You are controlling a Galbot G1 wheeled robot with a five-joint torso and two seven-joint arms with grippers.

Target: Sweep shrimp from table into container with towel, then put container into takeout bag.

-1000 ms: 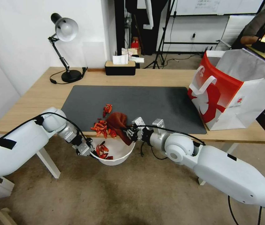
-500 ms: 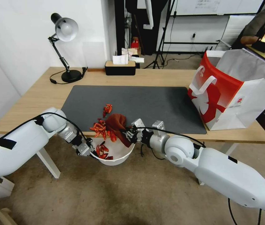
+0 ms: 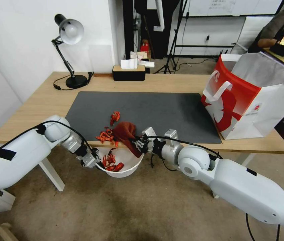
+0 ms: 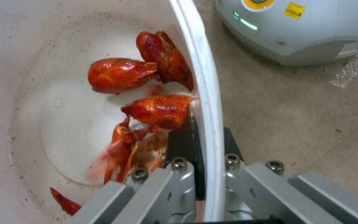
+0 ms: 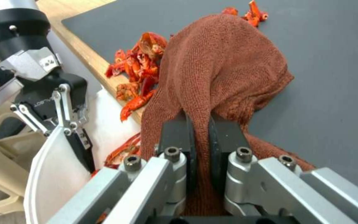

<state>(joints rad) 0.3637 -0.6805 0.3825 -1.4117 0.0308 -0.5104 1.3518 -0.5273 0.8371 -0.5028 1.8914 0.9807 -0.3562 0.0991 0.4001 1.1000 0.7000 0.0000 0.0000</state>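
The left gripper pinches the rim of the white container, one finger inside and one outside, and holds it just below the near edge of the table. Several shrimp lie in the container already (red and shiny). More shrimp sit at the edge of the dark mat, touching the towel. A few lie farther back on the mat. The right gripper is closed tight on the brown towel, which seems to hang partly over the table edge. The takeout bag stands well apart at the right end of the table.
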